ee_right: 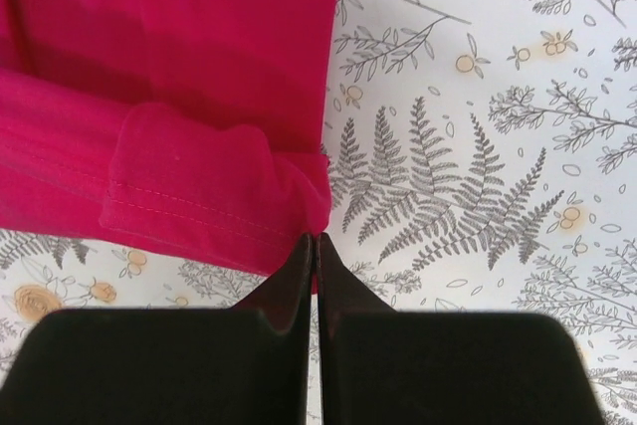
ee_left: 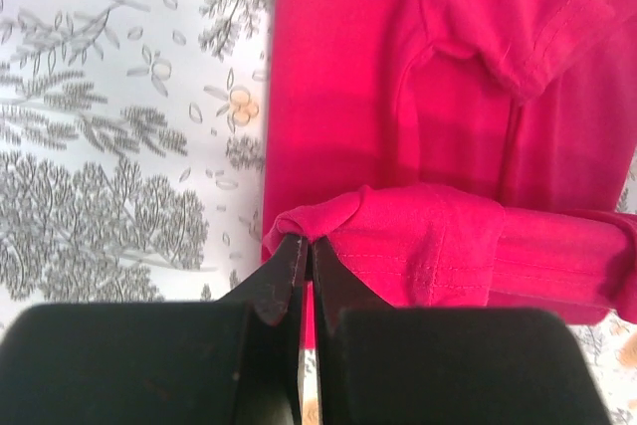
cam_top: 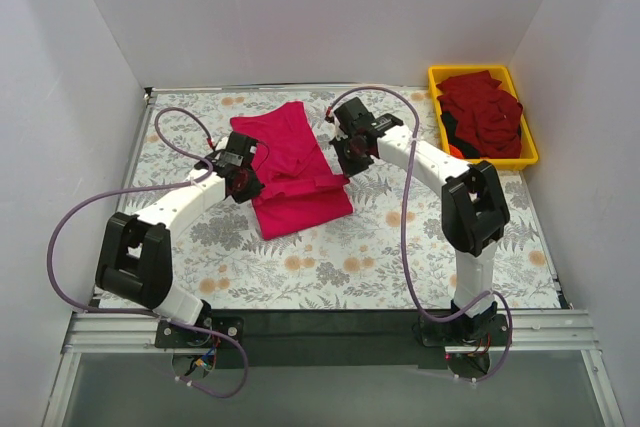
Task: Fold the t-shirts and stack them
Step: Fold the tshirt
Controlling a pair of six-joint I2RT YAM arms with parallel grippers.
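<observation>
Pink t-shirt lying on counter between arms, looking partly folded, band of cloth crossing its middle. Cloth appearing light, limp and soft, likely sagging wherever unsupported, so pinching hemmed edges on both sides together seeming best. Left jaws clenching on bunched fold at shirt's left edge. Right jaws clenching on hemmed corner at its right edge. Colour showing bright magenta, stitched hems visible. Darker crimson shirts lying heaped in yellow bin, far right corner.
</observation>
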